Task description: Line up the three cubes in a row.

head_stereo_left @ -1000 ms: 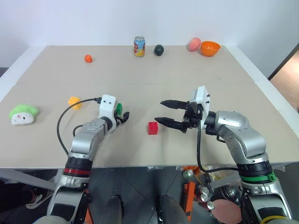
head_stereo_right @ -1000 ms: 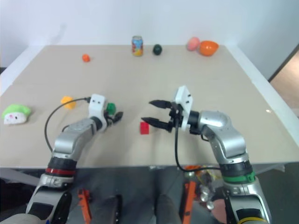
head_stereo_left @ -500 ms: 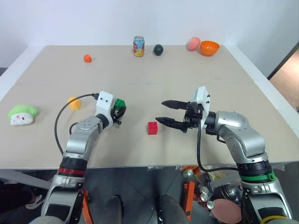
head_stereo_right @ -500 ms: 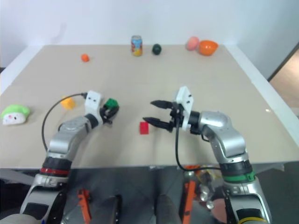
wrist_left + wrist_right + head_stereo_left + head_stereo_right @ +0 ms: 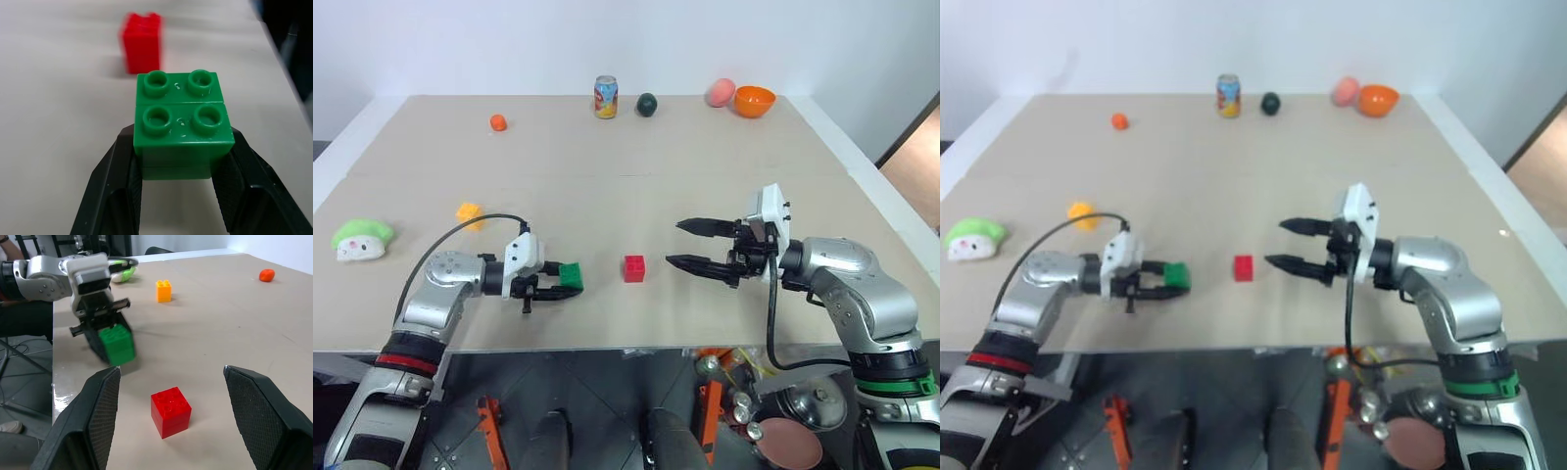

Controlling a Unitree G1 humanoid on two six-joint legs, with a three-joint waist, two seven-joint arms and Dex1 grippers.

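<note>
Your left gripper (image 5: 570, 285) has the green block (image 5: 571, 275) clamped in its jaws near the front edge of the bench (image 5: 705, 196).

You can see the green block, studs up, in line with the red block (image 5: 633, 268), which sits on the bench a little to its right, also near the front edge and about midway along it. Your right gripper (image 5: 683, 243) is on the far side of the red block, pointing at it with its jaws wide apart and holding nothing. The yellow-orange block (image 5: 468, 211) stands apart from the other 2, farther back toward the bench's left edge. A green-and-white plush toy (image 5: 359, 239) lies by the left edge. Along the back edge you have an orange ball (image 5: 497, 122), a can (image 5: 605, 98), a dark ball (image 5: 647, 104) and an orange bowl (image 5: 754, 101).
</note>
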